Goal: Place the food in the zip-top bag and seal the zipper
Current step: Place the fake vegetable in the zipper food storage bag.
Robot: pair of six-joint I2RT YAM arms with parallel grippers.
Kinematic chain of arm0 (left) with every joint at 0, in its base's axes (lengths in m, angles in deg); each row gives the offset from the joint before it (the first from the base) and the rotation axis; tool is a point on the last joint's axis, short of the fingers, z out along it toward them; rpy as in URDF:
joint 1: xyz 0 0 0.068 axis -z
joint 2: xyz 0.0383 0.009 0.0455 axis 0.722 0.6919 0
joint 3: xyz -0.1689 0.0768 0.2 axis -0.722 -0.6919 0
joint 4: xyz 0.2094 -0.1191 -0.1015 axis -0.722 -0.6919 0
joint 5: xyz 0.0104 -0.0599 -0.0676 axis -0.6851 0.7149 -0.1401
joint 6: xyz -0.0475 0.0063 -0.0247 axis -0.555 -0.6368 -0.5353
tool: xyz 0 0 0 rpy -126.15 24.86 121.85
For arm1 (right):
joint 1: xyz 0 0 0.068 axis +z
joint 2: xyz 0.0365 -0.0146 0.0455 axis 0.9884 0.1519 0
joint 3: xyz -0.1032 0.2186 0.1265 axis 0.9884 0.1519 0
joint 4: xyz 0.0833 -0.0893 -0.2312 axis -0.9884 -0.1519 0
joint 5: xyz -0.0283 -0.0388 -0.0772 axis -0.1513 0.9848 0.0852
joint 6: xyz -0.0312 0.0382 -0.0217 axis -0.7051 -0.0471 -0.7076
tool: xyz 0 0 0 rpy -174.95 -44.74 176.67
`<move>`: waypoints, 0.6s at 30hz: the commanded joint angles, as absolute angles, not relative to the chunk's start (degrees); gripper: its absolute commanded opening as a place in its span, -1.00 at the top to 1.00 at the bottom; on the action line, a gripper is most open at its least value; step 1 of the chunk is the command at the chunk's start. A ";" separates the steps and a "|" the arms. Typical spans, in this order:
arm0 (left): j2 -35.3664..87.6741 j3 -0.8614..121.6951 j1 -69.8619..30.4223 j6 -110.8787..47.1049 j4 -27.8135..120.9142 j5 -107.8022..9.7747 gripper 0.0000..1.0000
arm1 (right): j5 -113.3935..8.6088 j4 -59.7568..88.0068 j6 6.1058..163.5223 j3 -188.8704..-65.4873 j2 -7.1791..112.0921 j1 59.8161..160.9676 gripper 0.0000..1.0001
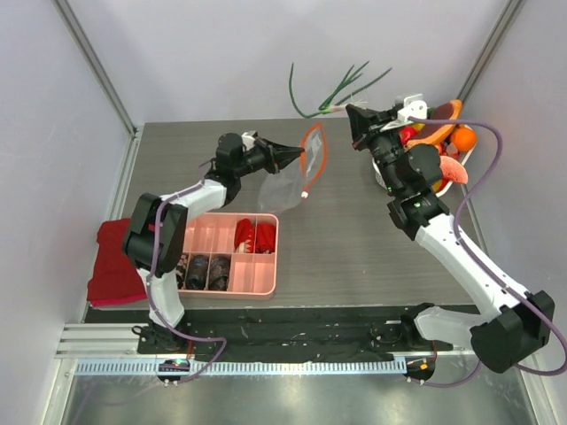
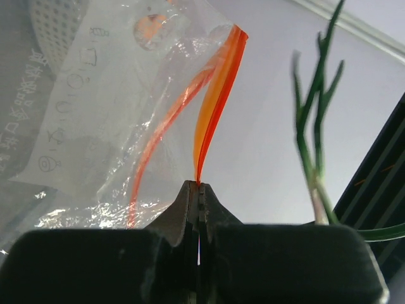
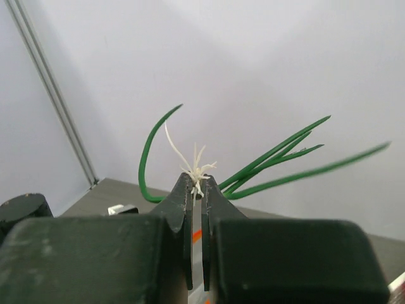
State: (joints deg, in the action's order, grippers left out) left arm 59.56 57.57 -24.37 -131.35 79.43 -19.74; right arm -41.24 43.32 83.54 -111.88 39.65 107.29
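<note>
Clear crinkly plastic, the zip-top bag (image 1: 285,183) hung in the air just beyond the far right corner of the pink tray (image 1: 266,282), lifted off the grey table (image 1: 345,257). The left gripper (image 1: 301,158) had its jaws closed tight on the orange-red zipper (image 1: 315,152), pinching one side of the open mouth. In the left wrist view the zipper (image 2: 216,104) rose from the fingertips and split into two bands, so the mouth stood a little apart there, and the bag (image 2: 95,126) sagged away to the left.

Further right of the tray, and beyond it, the right gripper (image 1: 353,113) was raised above the table. Its jaws were closed on a green spring onion (image 1: 341,91). The right wrist view showed the white roots at the fingertips and the long green leaves (image 3: 272,161) spreading up and to the right. The onion was near the bag but apart from it.

The other food (image 1: 446,133), orange, red and yellow, lay in the white basket (image 2: 54,25), well to the right of the tray and partly hidden by the right arm.

Inside the tray, red crinkled pieces (image 1: 254,235) filled a far compartment and dark lumps (image 1: 208,268) sat in the near ones. A red cloth (image 1: 113,263) lay just beside the tray's left end.
</note>
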 commanded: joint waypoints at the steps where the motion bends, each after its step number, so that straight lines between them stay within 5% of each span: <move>1: 54.72 62.25 -16.97 -132.72 78.21 -17.90 1.00 | -38.16 41.89 77.04 -117.98 33.96 107.28 0.98; 7: 54.28 64.45 -11.51 -131.84 74.25 -18.69 1.00 | -35.79 35.56 74.92 -121.15 31.23 107.19 0.98; 18: 43.58 44.25 -17.55 -128.59 70.82 -19.31 0.99 | -39.37 30.89 77.91 -117.73 26.58 107.37 0.98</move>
